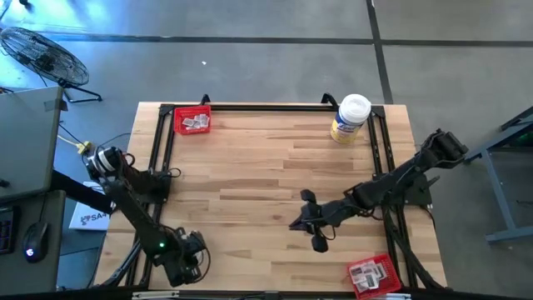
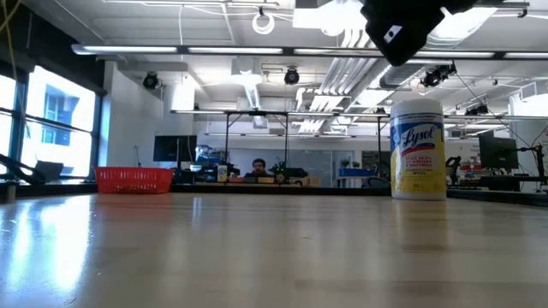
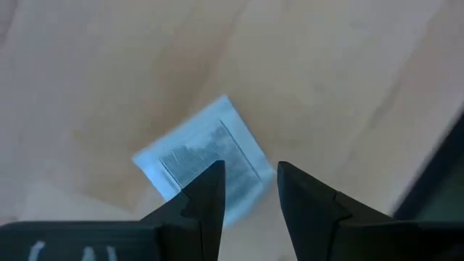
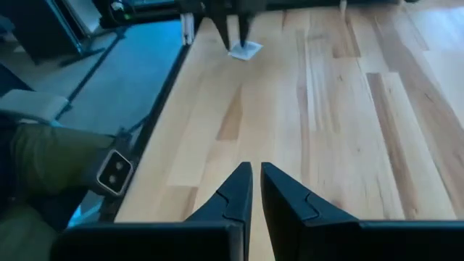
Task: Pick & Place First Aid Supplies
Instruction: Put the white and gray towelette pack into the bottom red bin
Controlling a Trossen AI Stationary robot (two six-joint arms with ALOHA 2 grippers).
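Tub (image 2: 418,149), low view: yellow label is showing "Lysol" in white script across a blue band; smaller lines beneath are staying too fine to read.

Same tub (image 1: 350,118), high view: label is facing away from overhead, nothing readable.

White sheet (image 1: 86,217) lying off the table's left edge, high view: dark letters are reading "SA", the rest cut off by the left arm.

Packet (image 3: 203,157), left wrist view: dark print block is showing on its face, too blurred to read.

Packets in the two trays, high view: print is too small to make out.
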